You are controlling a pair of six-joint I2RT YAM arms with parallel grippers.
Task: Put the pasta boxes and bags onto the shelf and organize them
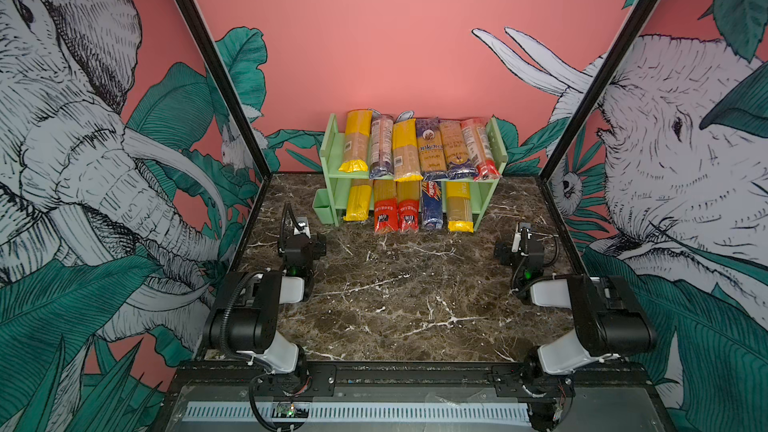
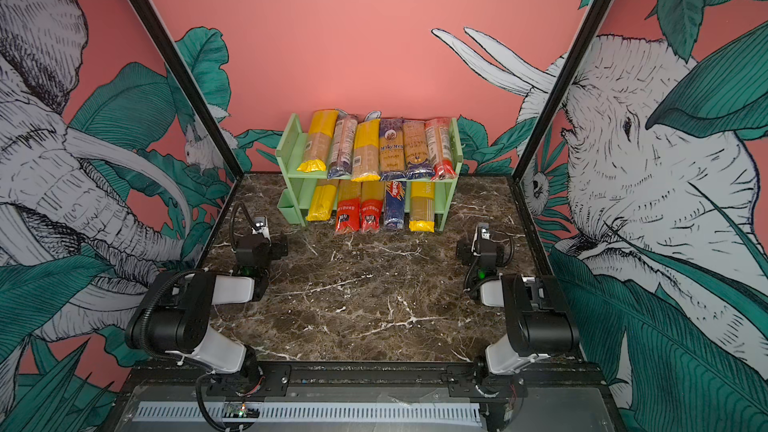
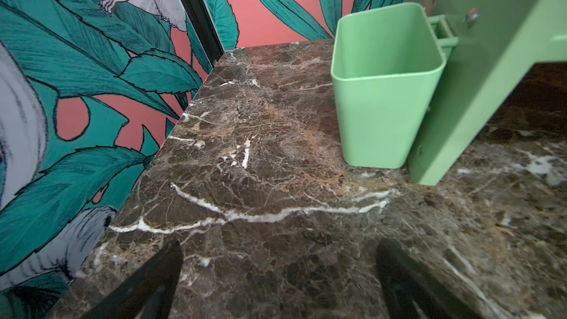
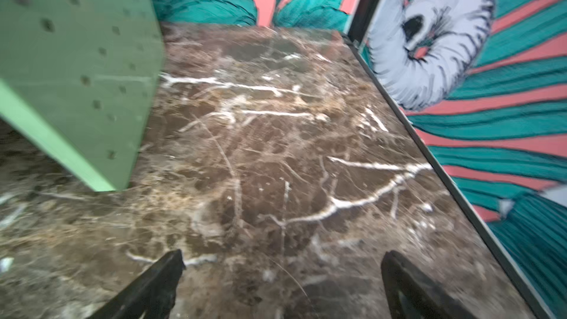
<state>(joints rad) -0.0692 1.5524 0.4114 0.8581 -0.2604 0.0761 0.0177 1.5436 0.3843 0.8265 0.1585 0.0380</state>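
Looks like the pasta packs (image 1: 405,151) all sit on the shelf (image 1: 330,151), so we just park the left claw (image 3: 277,247) and right claw (image 4: 281,254), both released and empty, clear of it.

A robot test cell, probably in a lab, is indicated: the marble-look tabletop (image 1: 395,305) is enclosed by black framing (image 1: 209,56) and elephant-print panels (image 1: 62,139) behind and beside the shelf (image 1: 330,151), with arms (image 1: 249,317) mounted opposite it.

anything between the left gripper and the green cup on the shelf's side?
No. In the left wrist view only the bare marble tabletop runs from the open left gripper to the green cup; nothing else lies there.
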